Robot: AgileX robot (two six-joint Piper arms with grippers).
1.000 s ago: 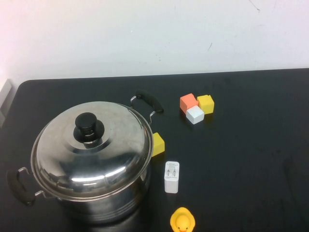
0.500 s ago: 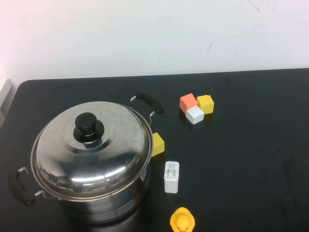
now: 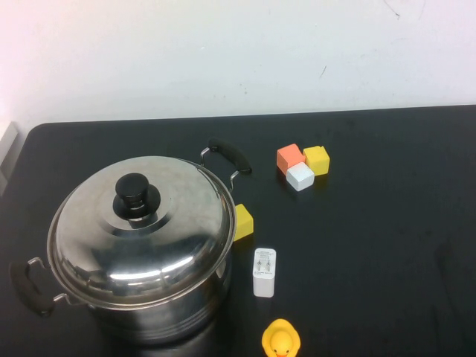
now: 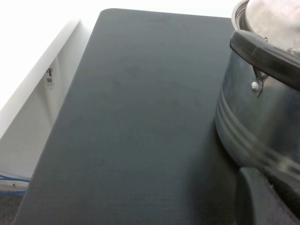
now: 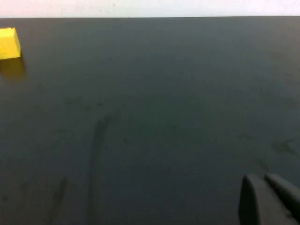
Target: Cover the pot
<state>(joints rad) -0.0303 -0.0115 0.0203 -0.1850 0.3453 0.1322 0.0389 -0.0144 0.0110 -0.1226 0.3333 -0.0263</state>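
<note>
The pot (image 3: pixel 160 316) stands at the front left of the black table, with two black side handles (image 3: pixel 230 156). A domed steel lid (image 3: pixel 149 238) with a black knob (image 3: pixel 136 195) sits on its rim. Neither gripper shows in the high view. In the left wrist view my left gripper (image 4: pixel 268 187) is well above the table, right beside the pot's wall (image 4: pixel 248 117) and below one handle (image 4: pixel 267 49); its fingers lie together. In the right wrist view my right gripper (image 5: pixel 265 182) is shut and empty over bare table.
A yellow block (image 3: pixel 242 222) lies against the pot's right side. A white charger (image 3: pixel 265 272) and a rubber duck (image 3: pixel 281 340) lie in front of it. Orange (image 3: pixel 291 157), white (image 3: pixel 300 177) and yellow (image 3: pixel 317 160) cubes sit mid-table. The table's left edge (image 4: pixel 70 89) is near the pot.
</note>
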